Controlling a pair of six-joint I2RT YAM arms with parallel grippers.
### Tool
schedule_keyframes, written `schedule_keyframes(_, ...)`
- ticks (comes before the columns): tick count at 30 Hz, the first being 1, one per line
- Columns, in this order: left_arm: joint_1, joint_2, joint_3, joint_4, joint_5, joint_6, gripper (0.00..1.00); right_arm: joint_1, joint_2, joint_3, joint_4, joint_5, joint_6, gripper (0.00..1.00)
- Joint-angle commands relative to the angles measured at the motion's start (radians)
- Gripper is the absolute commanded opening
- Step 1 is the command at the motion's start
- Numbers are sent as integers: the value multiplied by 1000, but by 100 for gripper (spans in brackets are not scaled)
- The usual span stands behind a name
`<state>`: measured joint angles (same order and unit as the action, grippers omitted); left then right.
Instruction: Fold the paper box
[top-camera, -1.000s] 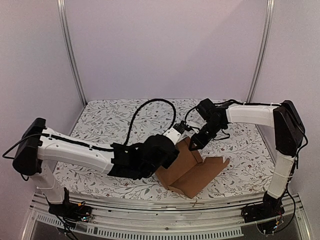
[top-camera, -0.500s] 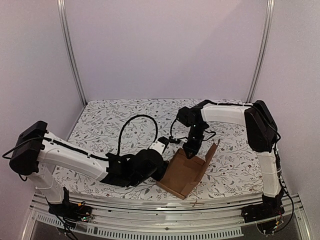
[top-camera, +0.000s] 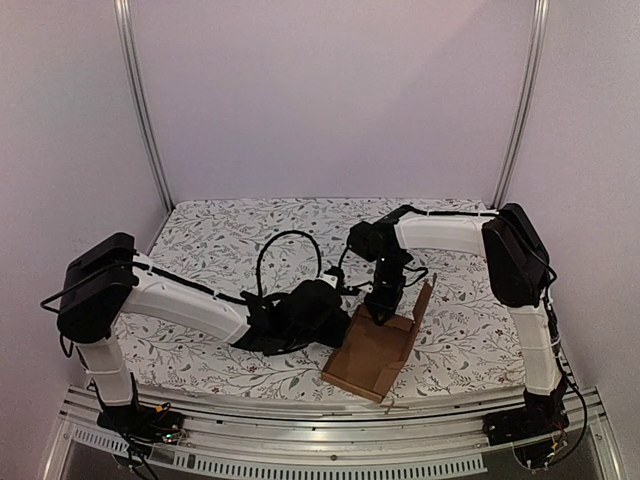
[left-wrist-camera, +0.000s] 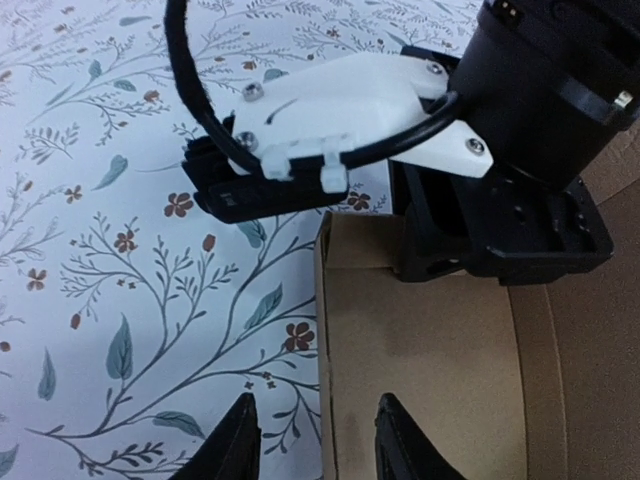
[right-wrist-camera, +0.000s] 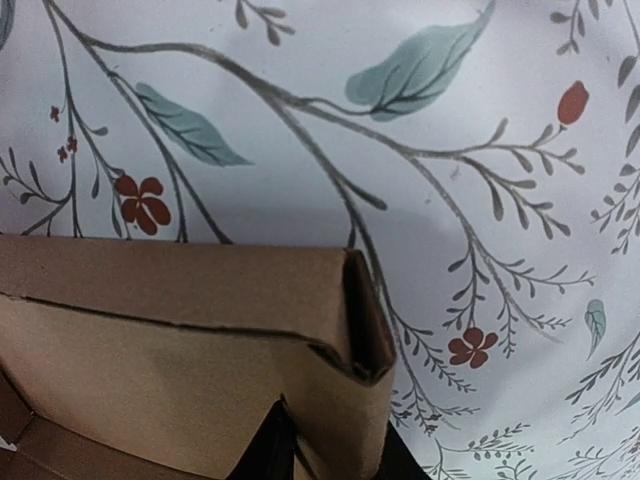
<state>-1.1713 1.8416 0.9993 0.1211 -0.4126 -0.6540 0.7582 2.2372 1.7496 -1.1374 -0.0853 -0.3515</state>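
The box (top-camera: 372, 355) lies near the table's (top-camera: 200, 240) near edge, right of centre. The left claw (left-wrist-camera: 315, 445) stands open astride its left edge. Farther back, the right claw (right-wrist-camera: 330, 455) closely flanks the folded far wall; I cannot tell whether it pinches.

A plain brown cardboard box (top-camera: 372, 355), half folded, lies open-topped near the front of the flowered table (top-camera: 220, 240), its right flap standing upright.
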Motion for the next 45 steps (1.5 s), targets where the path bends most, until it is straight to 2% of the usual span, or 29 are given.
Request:
schedule_keyframes(1,-2,79,79,-81,119,-44,35,-5,-22,6,-6,-14,5,24)
schedule_keyframes(6,-4,133,105,-115,106,-58,23,-11,-33,5,-8,-12,6,20)
schedule_keyframes(13,-2,166,121,-108,121,-57,18,-17,-43,-36,36,-17,24,15)
schedule_keyframes(16,-2,179,125,-107,121,-56,16,-17,-56,-65,67,-16,39,8)
schedule_keyframes(23,-2,189,125,-92,124,-53,12,-18,-105,-99,101,16,43,4)
schedule_keyframes(25,-2,194,129,-87,130,-49,11,-10,-119,-126,140,66,47,3)
schedule_keyframes(28,-2,198,133,-74,136,-44,10,26,-145,-210,259,237,48,0)
schedule_keyframes(34,-6,158,89,-29,124,-39,10,35,-201,-333,435,369,39,0)
schedule_keyframes(39,-15,93,38,18,104,-17,11,3,-200,-248,294,201,55,9)
schedule_keyframes(45,-31,30,9,20,59,1,14,-52,-216,-125,105,-40,35,26)
